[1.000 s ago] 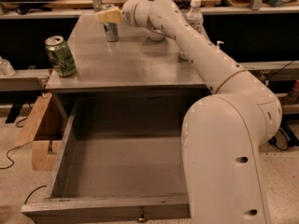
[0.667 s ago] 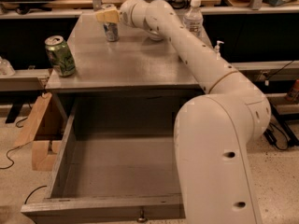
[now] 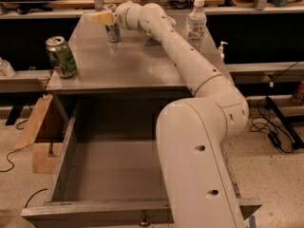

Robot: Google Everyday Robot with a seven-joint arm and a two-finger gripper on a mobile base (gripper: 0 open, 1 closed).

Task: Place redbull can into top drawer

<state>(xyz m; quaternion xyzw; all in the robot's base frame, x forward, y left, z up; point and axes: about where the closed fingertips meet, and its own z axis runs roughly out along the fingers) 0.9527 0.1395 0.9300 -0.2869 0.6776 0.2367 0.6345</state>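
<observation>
Reaching far across the grey cabinet top (image 3: pixel 128 65), the white arm (image 3: pixel 190 70) holds the gripper (image 3: pixel 97 17) at the back left part of that surface. The redbull can (image 3: pixel 112 31) stands upright just below and slightly to the right of the gripper, tucked under the wrist; its top seems to meet the tan gripper, though the contact is hard to make out from this angle. Whether the gripper is spread or pressed together cannot be told, but it is not pinching the can. A green can (image 3: pixel 61 56) stands upright nearer the camera and to the left of the gripper, well apart from it, close to the cabinet's left edge. A clear water bottle (image 3: pixel 196 19) with a white cap stands to the right of the gripper, beyond the arm. The top drawer (image 3: pixel 107 175) is pulled out well below and in front of the gripper, its flat grey bottom bare where the arm's large base link does not cover it, with a small knob (image 3: pixel 144 221) at the front.
</observation>
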